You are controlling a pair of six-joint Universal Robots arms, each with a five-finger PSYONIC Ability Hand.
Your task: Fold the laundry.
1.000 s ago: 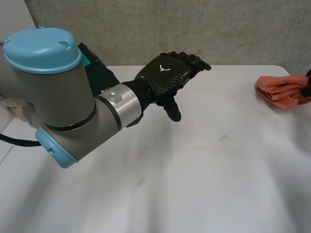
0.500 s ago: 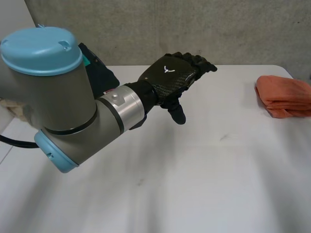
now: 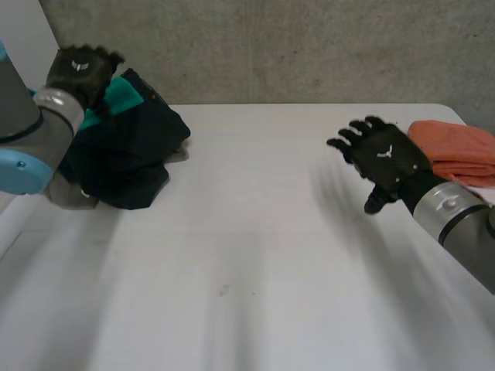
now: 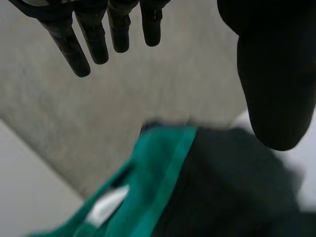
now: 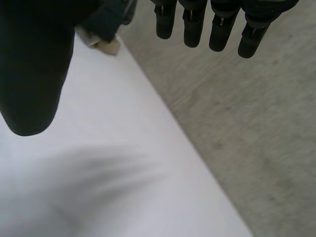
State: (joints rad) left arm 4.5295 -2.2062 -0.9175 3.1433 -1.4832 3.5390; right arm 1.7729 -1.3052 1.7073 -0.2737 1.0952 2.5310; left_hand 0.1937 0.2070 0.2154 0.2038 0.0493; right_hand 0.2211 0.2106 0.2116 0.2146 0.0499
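The folded orange cloth (image 3: pixel 456 148) lies just behind the right hand (image 3: pixel 384 160), so I think that piece is done and the job now is to fetch the next one. The left hand (image 3: pixel 81 69) hangs over the dark crumpled pile of clothes (image 3: pixel 128 158), with a teal-green piece right under its palm. In the left wrist view its fingers (image 4: pixel 84 44) are straight and a little spread, the thumb is off to one side, and nothing is held. The right hand is spread wide too (nothing in it either), floating over the bare white flat table (image 3: pixel 255 255), well apart from the pile. For the next move I think the left hand needs to go down, pinch just one piece and not a whole bunch, and pull it out to the bare middle of the table between the two hands. The pile is all tangled, so more than one piece could come along. The table top looks smooth, with a few small marks, and there is lots of room to lay a piece flat. Beyond the fingertips of both hands stands a rough grey concrete wall (image 3: pixel 271 46).
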